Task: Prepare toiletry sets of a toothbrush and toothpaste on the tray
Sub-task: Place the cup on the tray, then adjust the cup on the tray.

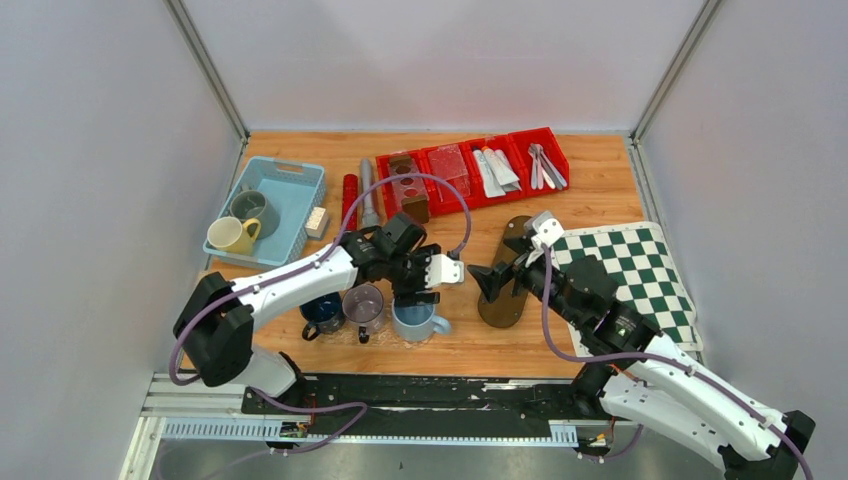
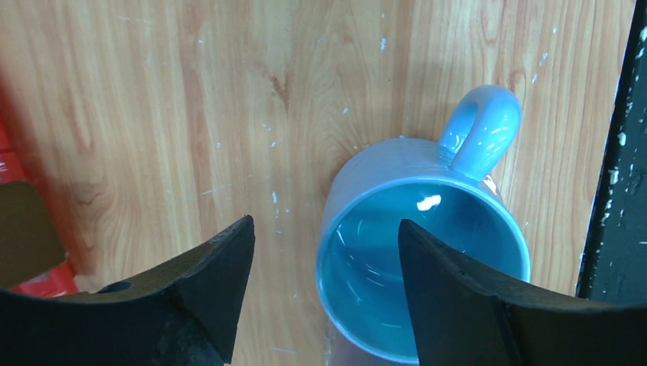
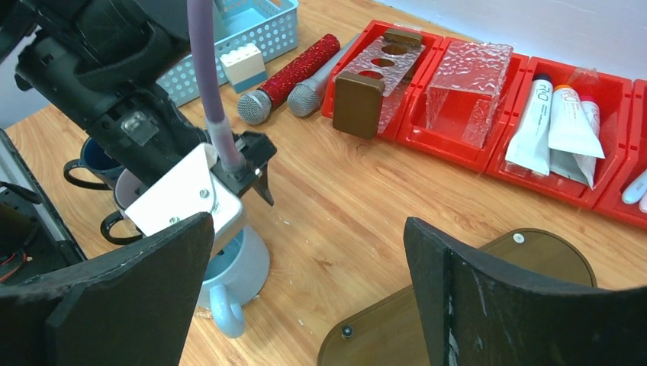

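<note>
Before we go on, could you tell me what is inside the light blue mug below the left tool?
The light blue mug shows only a bare glazed bottom. One finger of the left tool hides part of it.

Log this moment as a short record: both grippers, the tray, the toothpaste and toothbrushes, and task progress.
left gripper: open, empty, above the light blue ceramic mug
right gripper: open, empty, at the edge of the brown oval tray
toothpaste: white squeeze tubes lying in a red plastic bin, far side of table
toothbrushes: thin pale sticks in the neighbouring end compartment
tray contents: nothing visible on its exposed part
progress: no set laid out yet
</note>
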Action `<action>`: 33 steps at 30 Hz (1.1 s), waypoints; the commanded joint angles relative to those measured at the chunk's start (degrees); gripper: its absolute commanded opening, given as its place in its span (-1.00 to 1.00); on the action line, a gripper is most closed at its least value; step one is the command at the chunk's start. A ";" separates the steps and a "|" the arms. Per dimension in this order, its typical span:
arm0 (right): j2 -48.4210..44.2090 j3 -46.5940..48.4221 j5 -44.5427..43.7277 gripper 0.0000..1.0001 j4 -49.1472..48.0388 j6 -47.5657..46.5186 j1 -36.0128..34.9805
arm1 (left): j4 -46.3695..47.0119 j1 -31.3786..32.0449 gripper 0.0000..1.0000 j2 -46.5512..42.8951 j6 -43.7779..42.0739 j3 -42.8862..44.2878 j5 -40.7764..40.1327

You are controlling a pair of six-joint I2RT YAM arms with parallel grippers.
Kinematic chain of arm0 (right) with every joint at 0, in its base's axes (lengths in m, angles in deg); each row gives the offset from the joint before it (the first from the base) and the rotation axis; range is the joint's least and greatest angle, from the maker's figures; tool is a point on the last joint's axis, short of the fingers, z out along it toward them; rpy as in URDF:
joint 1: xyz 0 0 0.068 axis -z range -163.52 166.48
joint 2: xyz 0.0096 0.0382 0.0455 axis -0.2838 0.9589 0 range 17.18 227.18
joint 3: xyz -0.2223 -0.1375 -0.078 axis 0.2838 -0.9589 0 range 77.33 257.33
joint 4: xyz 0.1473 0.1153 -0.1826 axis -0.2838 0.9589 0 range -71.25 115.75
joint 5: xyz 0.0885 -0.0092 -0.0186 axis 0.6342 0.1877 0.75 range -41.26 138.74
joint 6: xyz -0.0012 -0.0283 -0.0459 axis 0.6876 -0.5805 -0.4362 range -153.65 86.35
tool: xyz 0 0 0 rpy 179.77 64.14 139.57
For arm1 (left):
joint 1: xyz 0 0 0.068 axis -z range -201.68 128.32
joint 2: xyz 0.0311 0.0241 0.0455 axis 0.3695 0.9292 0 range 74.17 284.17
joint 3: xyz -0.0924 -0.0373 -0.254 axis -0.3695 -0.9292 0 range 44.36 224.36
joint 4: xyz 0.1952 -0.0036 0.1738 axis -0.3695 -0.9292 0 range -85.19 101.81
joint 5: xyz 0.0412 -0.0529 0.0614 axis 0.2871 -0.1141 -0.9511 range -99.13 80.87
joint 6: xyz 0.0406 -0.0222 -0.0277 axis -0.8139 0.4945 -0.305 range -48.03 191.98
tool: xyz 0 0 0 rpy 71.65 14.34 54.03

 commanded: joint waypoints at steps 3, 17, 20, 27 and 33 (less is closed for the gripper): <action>1.96 6.34 3.47 0.95 3.06 -0.72 0.17 | 3.50 0.35 0.63 -7.13 6.57 5.69 -5.51; 21.02 21.76 9.52 0.96 16.63 -4.55 0.17 | 9.67 -13.75 0.92 -17.97 20.52 6.01 -20.73; 26.26 25.27 12.08 0.95 19.32 -5.63 0.14 | 10.85 -18.40 0.94 -21.96 23.96 5.02 -25.62; 40.00 31.02 15.02 0.91 23.26 -9.66 0.08 | 13.36 -22.09 0.98 -29.12 27.18 -1.05 -35.22; 50.19 36.06 15.67 0.81 26.72 -14.31 -1.40 | 15.10 -22.10 1.00 -37.03 28.21 -5.77 -40.75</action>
